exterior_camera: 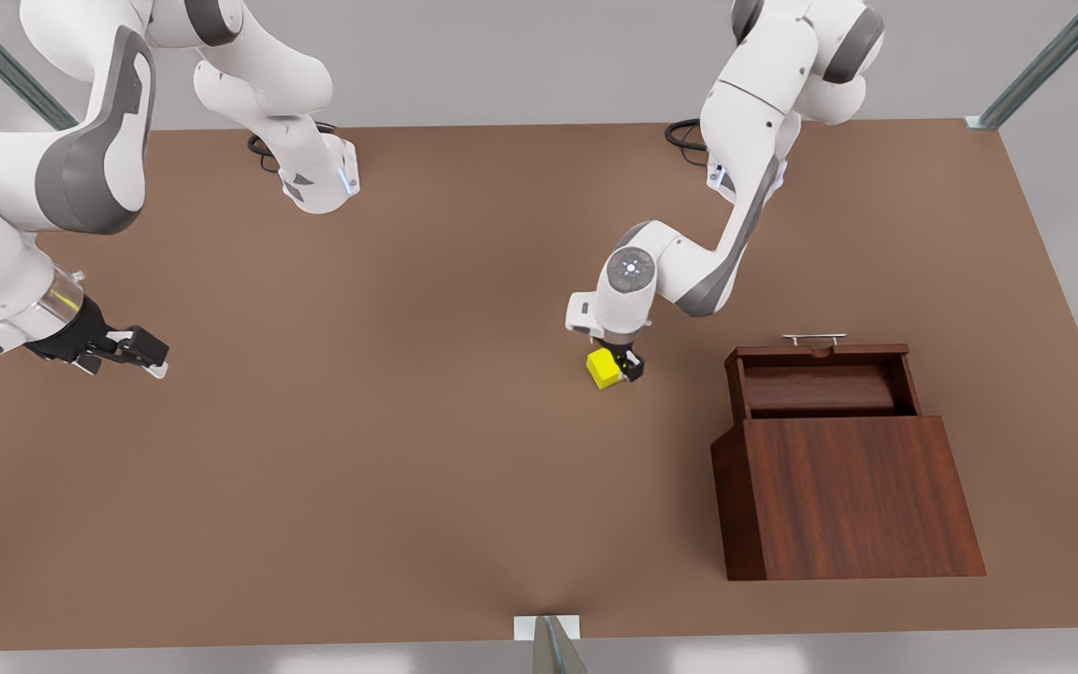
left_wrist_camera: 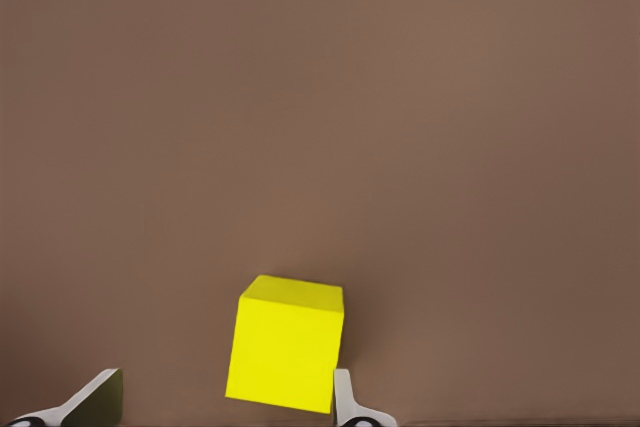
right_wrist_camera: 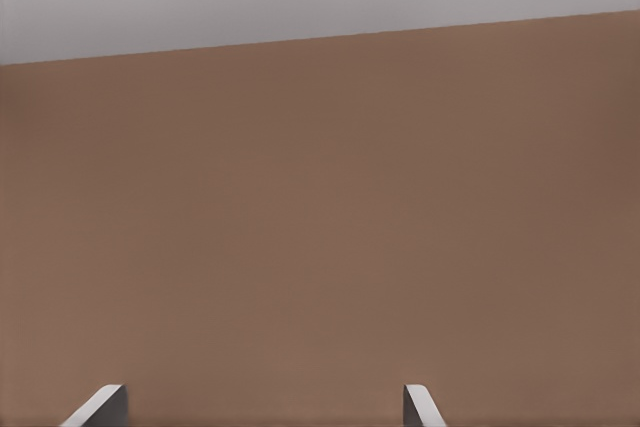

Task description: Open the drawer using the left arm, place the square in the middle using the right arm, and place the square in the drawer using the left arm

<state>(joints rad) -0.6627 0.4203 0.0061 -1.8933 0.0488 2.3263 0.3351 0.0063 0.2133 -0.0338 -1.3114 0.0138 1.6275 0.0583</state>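
Left tool (exterior_camera: 621, 367), fingers spread, straddles the small yellow cube (exterior_camera: 604, 368) beside the brown wooden cabinet (exterior_camera: 843, 487); right tool (exterior_camera: 141, 354) waits open, well apart.

Bare tabletop (exterior_camera: 361, 421) lies between square (exterior_camera: 604, 368) and open drawer (exterior_camera: 820, 379).

square (exterior_camera: 604, 368) mid-counter (exterior_camera: 408, 449), at left end effector (exterior_camera: 621, 367) | cabinet (exterior_camera: 843, 491) toward front view's right, drawer (exterior_camera: 820, 379) open | right end effector (exterior_camera: 148, 356) far left
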